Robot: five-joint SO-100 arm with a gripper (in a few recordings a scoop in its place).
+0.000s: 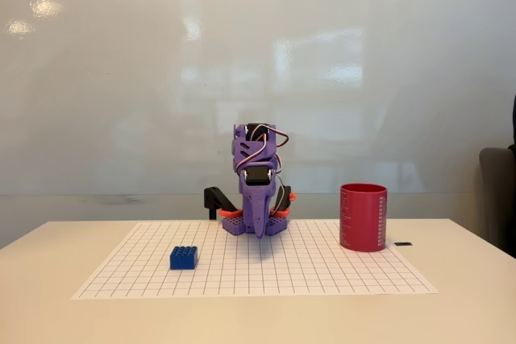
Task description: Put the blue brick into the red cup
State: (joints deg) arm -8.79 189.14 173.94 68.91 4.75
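The blue brick (184,258) sits low and left of centre on the gridded sheet (322,267), well apart from the red cup (363,217) at right. The gripper (258,227) points down at centre back; how far it is spread I cannot tell. The small brick could slip or skid if pinched off-centre, or clip the cup's rim. The cup's white markings are too small to read.

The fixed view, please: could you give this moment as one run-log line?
arm: folded at back of grid mat | claw: pointing down, state unclear, holding nothing | blue brick: on mat, left | red cup: upright, right, apart from brick
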